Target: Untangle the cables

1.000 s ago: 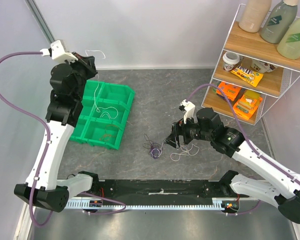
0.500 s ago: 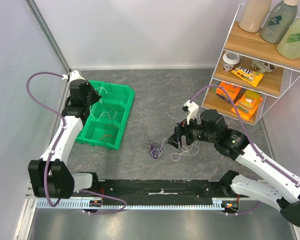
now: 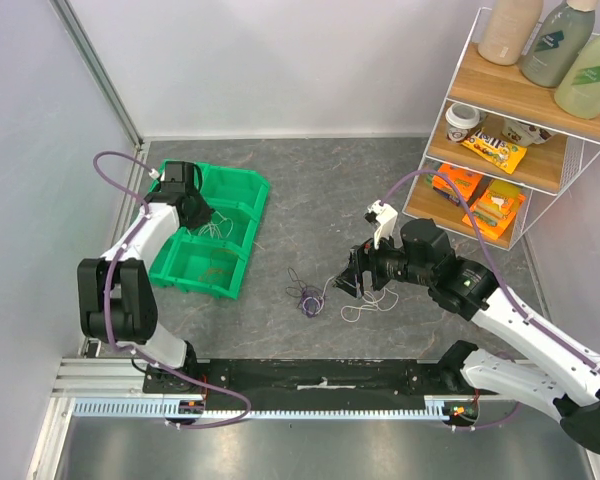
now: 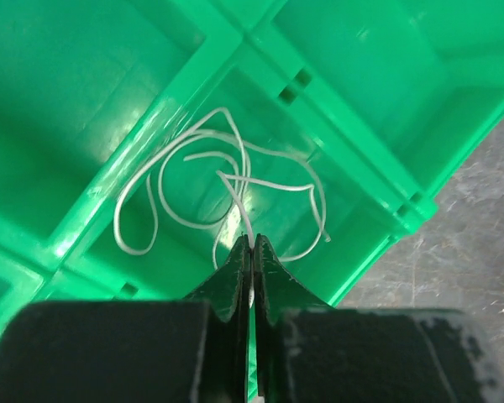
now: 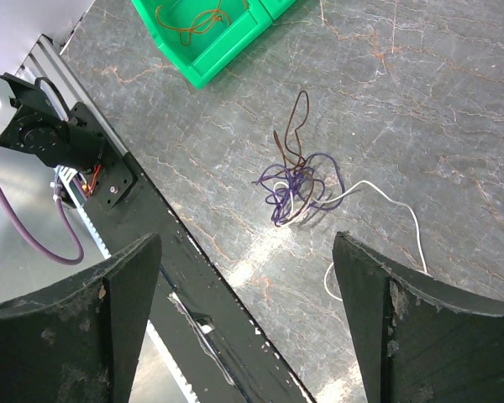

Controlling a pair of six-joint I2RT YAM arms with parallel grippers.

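A robotics lab test cell is shown: a grey stone-patterned table (image 3: 380, 190) is enclosed by plain pale walls (image 3: 280, 60), and the left arm (image 3: 145, 232) and right arm (image 3: 515, 318) are bolted to a slotted metal rail (image 3: 320, 408) along the bottom edge. A green compartment bin (image 3: 242, 200) is seen at the left, and a wire shelf rack (image 3: 495, 88) at the upper right is stocked with bottles (image 3: 560, 45), snack packets (image 3: 495, 150) and a paper cup (image 3: 463, 120).

The end of the white cable (image 4: 273, 184) is hidden inside the left gripper (image 4: 251, 242). In the right wrist view, the green bin (image 5: 227, 54) is cut off at 12 o'clock.
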